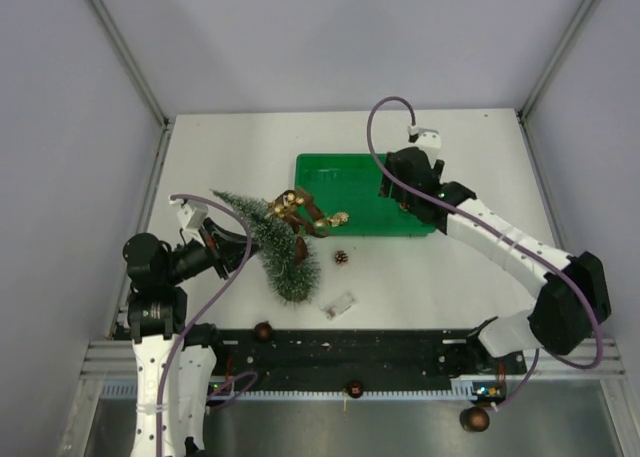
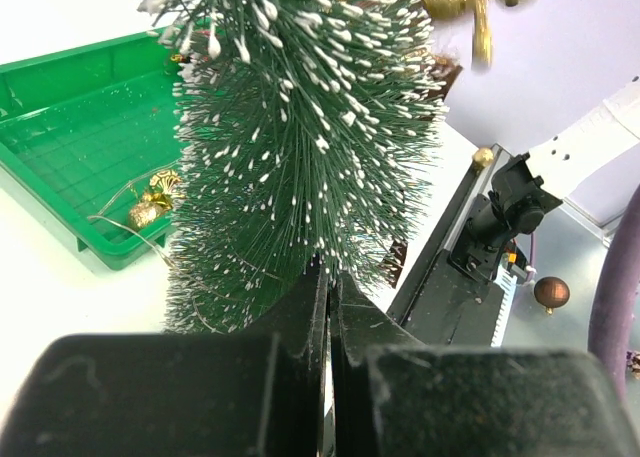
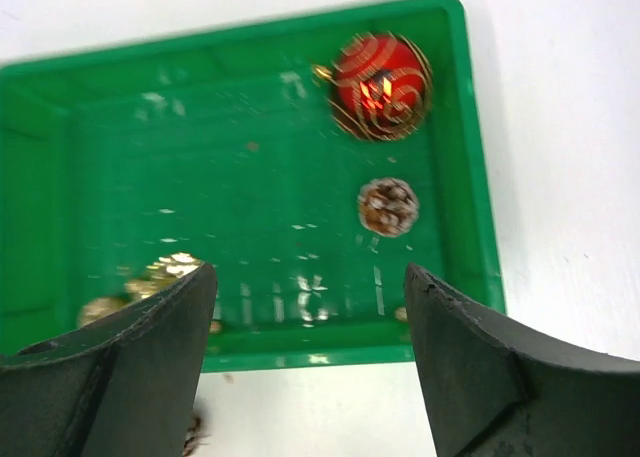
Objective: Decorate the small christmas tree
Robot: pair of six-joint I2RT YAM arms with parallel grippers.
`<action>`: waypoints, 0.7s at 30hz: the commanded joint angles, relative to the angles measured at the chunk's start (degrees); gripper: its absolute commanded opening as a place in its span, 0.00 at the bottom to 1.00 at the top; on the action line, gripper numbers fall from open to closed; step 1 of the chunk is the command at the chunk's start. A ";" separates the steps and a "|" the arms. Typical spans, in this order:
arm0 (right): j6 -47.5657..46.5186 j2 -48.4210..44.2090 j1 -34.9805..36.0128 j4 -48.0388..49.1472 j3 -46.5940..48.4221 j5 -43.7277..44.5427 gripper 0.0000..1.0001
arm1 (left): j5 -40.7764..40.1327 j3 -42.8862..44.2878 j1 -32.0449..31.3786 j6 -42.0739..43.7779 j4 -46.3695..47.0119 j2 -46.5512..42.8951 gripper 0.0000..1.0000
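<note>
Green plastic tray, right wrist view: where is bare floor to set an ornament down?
The green plastic tray is bare across its middle floor, bordered by the red gold-striped ball and frosted pine cone at one end and gold ornaments at the other. Both ends are crowded.

A lab test cell: grey panel walls enclosing a white table.

The small christmas tree is noted standing left of centre, a gold ornament being found at the green tray's lower-left corner.
</note>
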 commanded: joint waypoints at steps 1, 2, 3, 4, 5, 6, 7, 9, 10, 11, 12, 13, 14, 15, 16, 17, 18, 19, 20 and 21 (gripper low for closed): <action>-0.42 5.88 -2.17 -3.53 -1.38 4.27 0.73 | 0.10 -0.59 0.07 0.58 1.97 -0.89 0.00; -0.51 7.11 -2.43 -3.71 -1.46 5.15 0.73 | 0.19 -0.50 0.07 0.67 1.79 -1.06 0.00; -0.60 8.78 -3.04 -3.71 -1.46 5.77 0.73 | 0.19 -0.50 0.07 0.76 1.62 -1.06 0.00; -0.60 10.01 -3.57 -3.62 -1.64 5.95 0.73 | 0.19 -0.50 0.07 1.02 1.44 -1.15 0.00; -0.42 11.42 -4.36 -3.71 -1.81 5.51 0.73 | 0.19 -0.50 0.07 1.11 1.44 -1.24 0.00; -0.33 13.08 -5.32 -3.62 -1.90 4.90 0.73 | 0.10 -0.59 0.07 1.02 1.35 -1.15 0.00; -0.42 14.23 -6.03 -3.10 -1.99 4.54 0.73 | 0.01 -0.68 0.07 1.19 1.35 -1.15 0.00; -1.21 16.08 -7.09 -1.52 -2.17 3.84 0.73 | 0.10 -0.77 0.07 1.20 1.35 -0.89 0.00; -1.47 17.05 -7.53 -0.82 -2.25 3.49 0.73 | 0.01 -0.85 0.07 1.20 1.44 -0.89 0.00; -1.74 18.01 -8.14 0.06 -2.17 3.14 0.73 | 0.01 -0.86 0.07 1.20 1.53 -0.63 0.00; -2.26 18.81 -8.49 1.29 -2.34 2.79 0.73 | 0.01 -0.86 0.07 1.20 1.53 -0.62 0.00; -2.61 19.42 -8.93 2.52 -2.43 2.52 0.73 | 0.01 -0.77 0.07 1.20 1.62 -0.54 0.00; -2.97 20.21 -9.28 3.92 -2.60 2.00 0.73 | -0.07 -0.77 0.07 1.28 1.62 -0.36 0.00; -3.40 20.66 -9.55 5.24 -3.04 1.73 0.73 | -0.08 -0.68 0.07 1.37 1.62 -0.27 0.00; -3.50 21.18 -9.90 6.65 -3.22 1.73 0.73 | -0.16 -0.68 0.07 1.46 1.62 -0.18 0.00; -3.58 21.71 -10.16 7.70 -3.31 1.38 0.73 | -0.16 -0.59 0.07 1.55 1.53 -0.10 0.00; -3.76 22.24 -10.34 8.93 -3.31 1.12 0.73 | -0.25 -0.50 0.07 1.72 1.53 0.08 0.00; -3.85 22.68 -10.43 9.90 -3.31 0.77 0.73 | -0.25 -0.50 0.07 1.81 1.44 0.17 0.00; -4.11 23.29 -10.43 10.35 -3.05 0.59 0.73 | -0.51 -0.59 0.07 1.99 1.44 0.26 0.00; -3.94 23.82 -10.52 10.53 -2.52 0.59 0.72 | -0.60 -0.59 0.07 2.07 1.44 0.34 0.00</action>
